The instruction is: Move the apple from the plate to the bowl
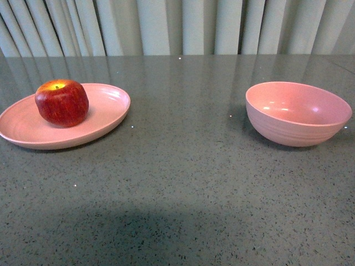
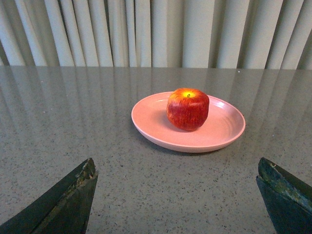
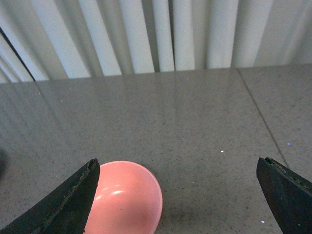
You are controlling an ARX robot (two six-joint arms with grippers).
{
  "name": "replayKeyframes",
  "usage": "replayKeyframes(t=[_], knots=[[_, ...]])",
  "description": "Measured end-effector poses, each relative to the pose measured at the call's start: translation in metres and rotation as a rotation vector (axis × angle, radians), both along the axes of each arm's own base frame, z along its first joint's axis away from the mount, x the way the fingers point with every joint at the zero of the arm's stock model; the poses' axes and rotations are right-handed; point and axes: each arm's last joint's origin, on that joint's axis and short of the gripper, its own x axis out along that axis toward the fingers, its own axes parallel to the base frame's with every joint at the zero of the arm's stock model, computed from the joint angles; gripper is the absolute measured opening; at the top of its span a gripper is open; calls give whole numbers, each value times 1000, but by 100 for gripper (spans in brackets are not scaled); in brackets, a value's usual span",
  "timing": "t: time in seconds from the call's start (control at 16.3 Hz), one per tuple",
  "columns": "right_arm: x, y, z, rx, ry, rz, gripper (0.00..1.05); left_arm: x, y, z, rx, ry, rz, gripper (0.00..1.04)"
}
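Two pink dishes sit on the grey table (image 1: 183, 172), with a pleated curtain (image 1: 166, 25) behind. Nothing stands between the left hand (image 2: 176, 168) and the apple (image 1: 61, 103), which rests on the plate (image 1: 108, 105) straight ahead of it, well apart. The hand is spread wide. The right hand (image 3: 178, 165), also spread wide, hangs short of the bowl (image 1: 297, 113), which is partly hidden there by one dark tip.
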Motion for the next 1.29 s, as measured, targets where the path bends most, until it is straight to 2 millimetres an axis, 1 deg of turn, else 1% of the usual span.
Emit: replayKeyframes(t=[0.06,0.12,0.18,0.25,0.55,1.23,1.29], knots=[[56,11,-16,-19,193,22,98,0,0,0,0,0,0,98],[89,23,-34,-62,300,19,98,0,0,0,0,0,0,98],[99,29,-53,-95,358,19,98,0,0,0,0,0,0,98],[104,29,-63,-103,382,5,98,0,0,0,0,0,0,98],[113,28,-88,-93,450,-10,98,0,0,0,0,0,0,98],[115,27,-102,-89,475,-24,98,0,0,0,0,0,0,98],[116,27,-103,-80,478,-26,94,0,0,0,0,0,0,98]])
